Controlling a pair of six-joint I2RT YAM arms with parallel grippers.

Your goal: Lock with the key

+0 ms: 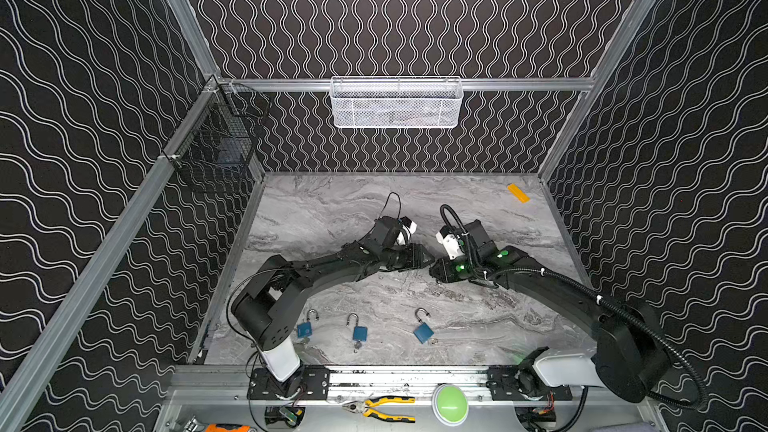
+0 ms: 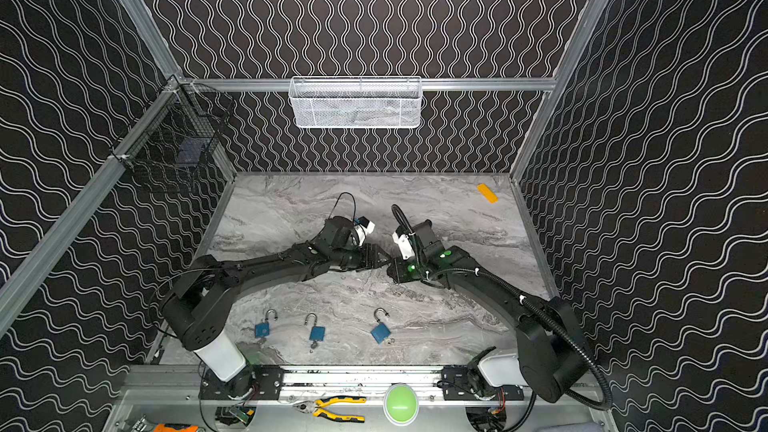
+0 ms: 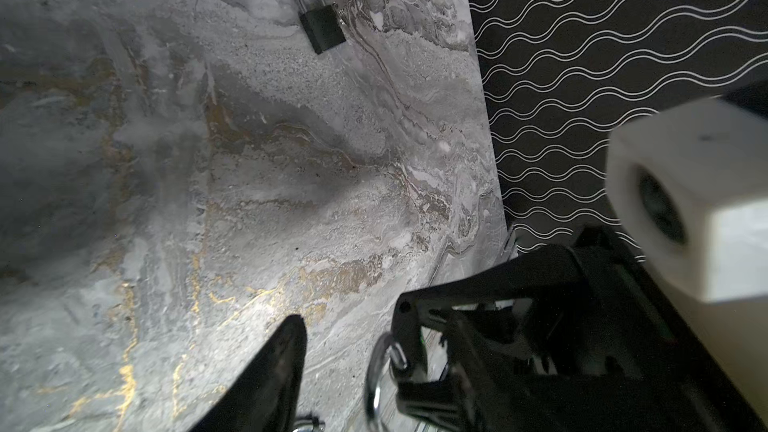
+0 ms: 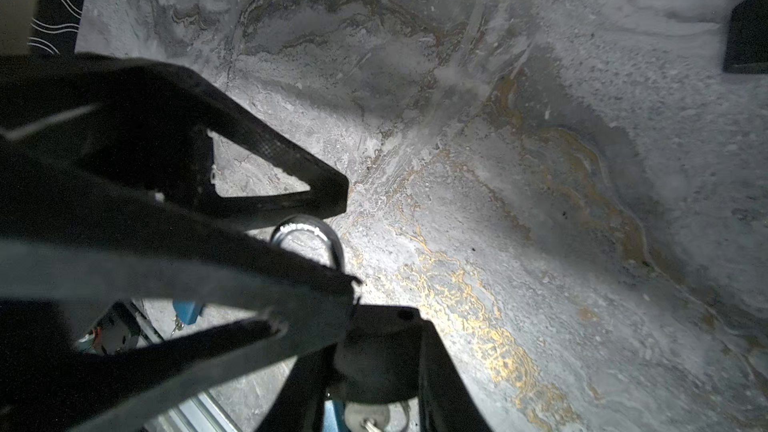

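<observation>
now the two arms meet above the middle of the bench (image 1: 374, 209). the right claw (image 1: 435, 274) pinches a black padlock (image 4: 332, 415) by its body, with the shackle (image 4: 305, 229) pointing toward the left claw (image 1: 428, 260). the left claw is half spread, with a finger (image 4: 291, 184) on either side of the shackle. in the left wrist view a gap shows between finger and steel loop. a silvery key (image 4: 365, 411) sits at the foot of the held padlock; whether it is seated in the keyhole i cannot tell. near the front edge lie a left spare padlock (image 1: 304, 329), a middle spare padlock (image 1: 360, 333) and a right spare padlock (image 1: 424, 332), shackles open, well apart from both claws.
</observation>
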